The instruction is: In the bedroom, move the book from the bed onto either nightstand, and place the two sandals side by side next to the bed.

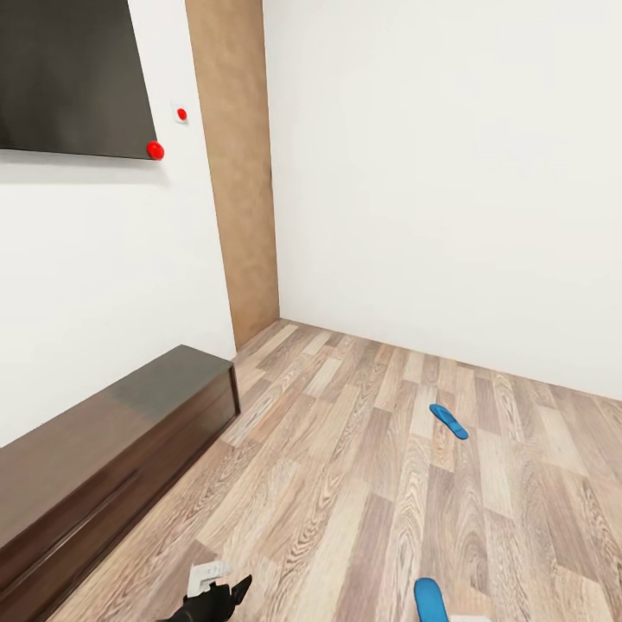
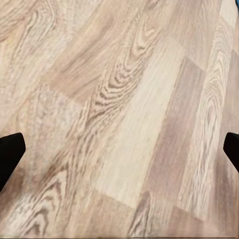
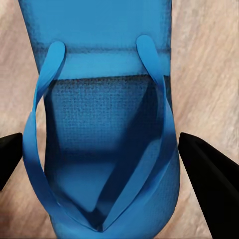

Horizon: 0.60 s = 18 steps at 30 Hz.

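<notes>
Two bright blue sandals lie on the wood-plank floor. One sandal [image 1: 449, 421] rests further out towards the far wall. The other sandal [image 1: 428, 599] is at the head view's lower edge. In the right wrist view this near sandal [image 3: 99, 74] is close up, straps upward, with my right gripper [image 3: 107, 164] closed on it, one dark fingertip [image 3: 209, 179] at each side of the sole. My left gripper [image 1: 216, 596] hangs low over bare floor, and its left wrist view [image 2: 119, 149] shows it open with nothing between the fingers. The bed, the book and the nightstands are out of view.
A long low dark-brown cabinet [image 1: 104, 449] runs along the left wall under a black wall screen [image 1: 69, 78]. A wood-toned panel [image 1: 238, 164] fills the room's corner. White walls close the floor in at the back and left.
</notes>
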Tool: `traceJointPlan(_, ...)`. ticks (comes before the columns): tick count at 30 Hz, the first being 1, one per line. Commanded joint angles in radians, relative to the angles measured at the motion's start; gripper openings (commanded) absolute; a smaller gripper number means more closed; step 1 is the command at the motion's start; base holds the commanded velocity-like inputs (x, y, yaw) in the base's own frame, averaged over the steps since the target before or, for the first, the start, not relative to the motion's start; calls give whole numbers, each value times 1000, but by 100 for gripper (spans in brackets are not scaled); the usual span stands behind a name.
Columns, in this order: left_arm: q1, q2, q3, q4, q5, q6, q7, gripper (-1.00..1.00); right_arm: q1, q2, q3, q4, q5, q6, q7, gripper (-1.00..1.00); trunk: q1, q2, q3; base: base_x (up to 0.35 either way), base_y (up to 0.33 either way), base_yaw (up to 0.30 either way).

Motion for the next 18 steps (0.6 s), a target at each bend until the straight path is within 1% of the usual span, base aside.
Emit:
traceJointPlan(1,0,0,-8,1,8,-5,-1,100,-1,0,-6,2,2,-9,10,-100,0,0,-1,0,0,0)
traceJointPlan(5,2,0,-8,2,8,-5,0,100,-1,0,-7,5,3,-32,33,-100,0,0,-1,11,0,0)
traceJointPlan(7,2,0,-8,2,8,-5,0,100,-1,0,-7,5,3,-43,45,-100,0,0,-1,131,0,0)
traceJointPlan(11,2,-1,-8,2,8,-5,1,100,-1,0,-7,6,3,-66,68,-100,0,0,-1,269,0,0)
traceJointPlan(18,2,-1,-8,2,8,-5,1,100,-1,0,-7,6,3,-105,108,-100,0,0,-1,320,0,0)
